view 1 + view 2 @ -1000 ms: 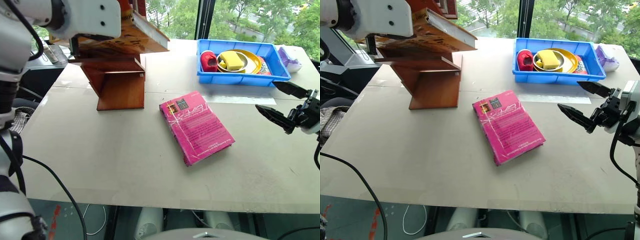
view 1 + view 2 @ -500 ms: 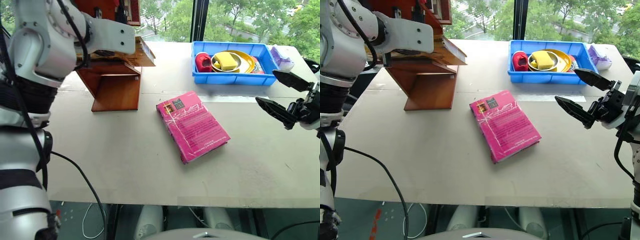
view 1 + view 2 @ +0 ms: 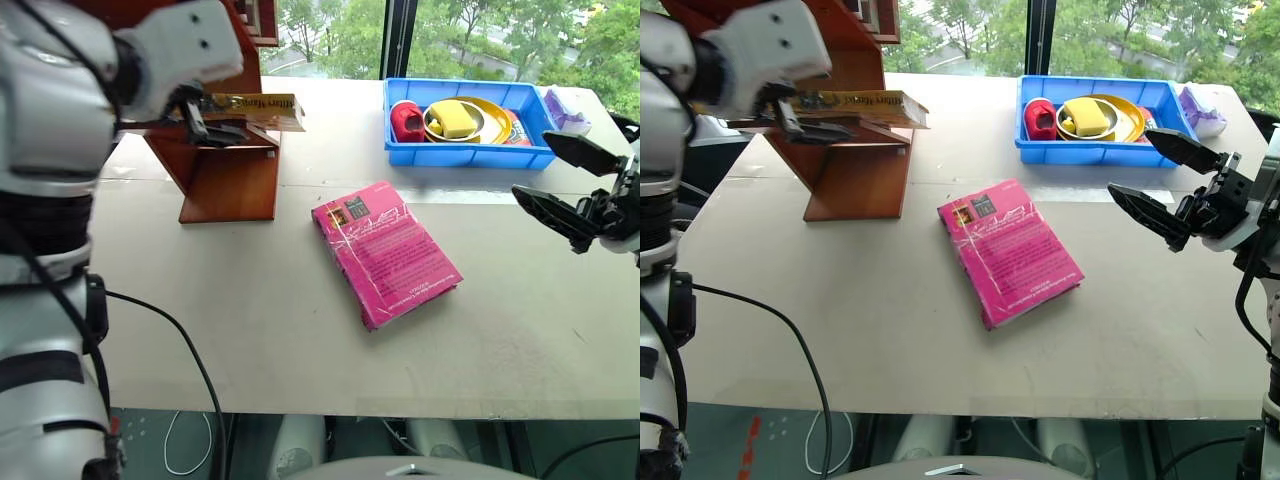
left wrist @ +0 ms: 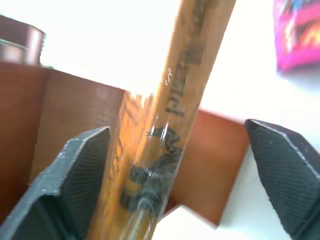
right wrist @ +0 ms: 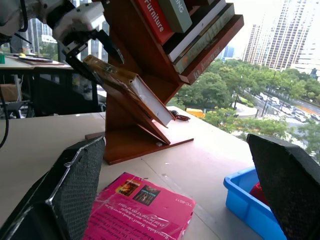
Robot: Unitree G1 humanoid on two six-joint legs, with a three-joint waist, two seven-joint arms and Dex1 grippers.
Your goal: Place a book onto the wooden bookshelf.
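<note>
Book [image 3: 862, 102] lies flat on the wooden bookshelf [image 3: 855, 175], far left; left end effector [image 3: 215, 118] released around it, right end effector [image 3: 1160, 180] spread, empty.

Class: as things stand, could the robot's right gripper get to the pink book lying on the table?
Probably yes. The right gripper, open and holding nothing, hangs just beyond the pink book, with only bare table between them.

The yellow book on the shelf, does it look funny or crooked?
A bit, yes. The yellow book lies flat on a shelf of the wooden bookshelf, and one end pokes out past the shelf's edge over the table. The left gripper sits at its other end with its fingers spread open.
</note>
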